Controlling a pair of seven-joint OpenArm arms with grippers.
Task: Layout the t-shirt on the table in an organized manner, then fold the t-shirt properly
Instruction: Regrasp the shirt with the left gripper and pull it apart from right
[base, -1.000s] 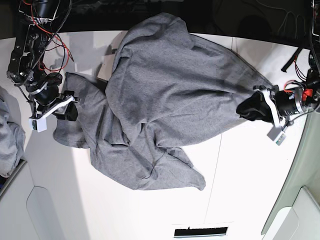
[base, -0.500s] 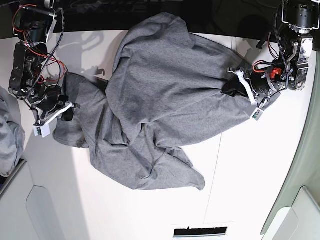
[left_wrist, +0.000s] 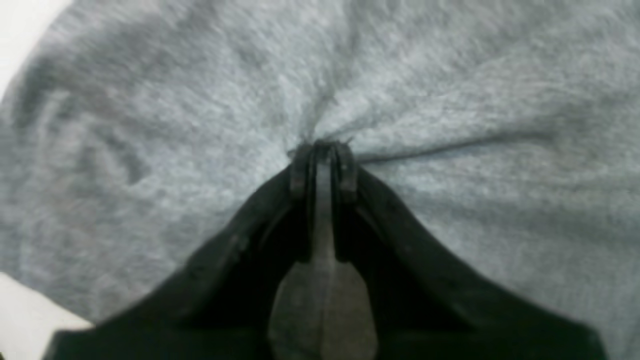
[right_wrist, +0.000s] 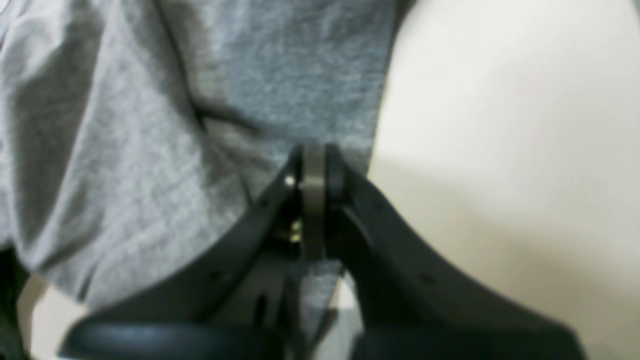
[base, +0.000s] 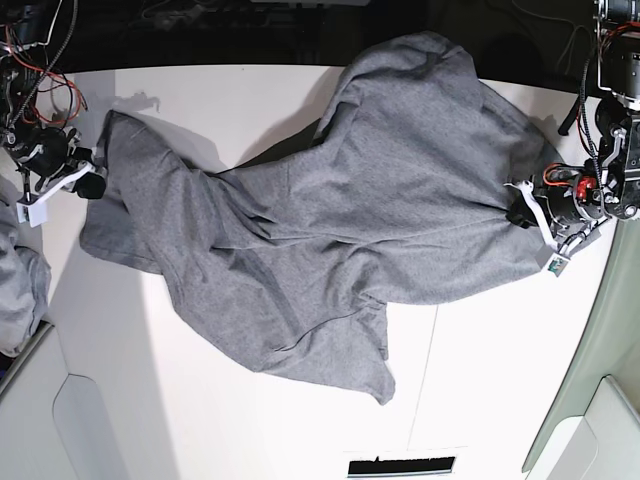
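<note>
T-shirt (base: 330, 220) rumpled across white table (base: 480, 380), each edge pinched by left hand (base: 522, 212) and right hand (base: 92, 180).

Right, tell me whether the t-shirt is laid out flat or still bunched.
Still bunched: the t-shirt is stretched between the left claw and right claw, with folds and overlapping layers across the table.

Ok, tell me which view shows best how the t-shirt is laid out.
The base view: it takes in the whole t-shirt, stretched but rumpled across the table between both arms. The left wrist view shows only cloth bunching at that gripper's closed jaws. The right wrist view shows one edge at the right gripper, beside bare tabletop.
</note>
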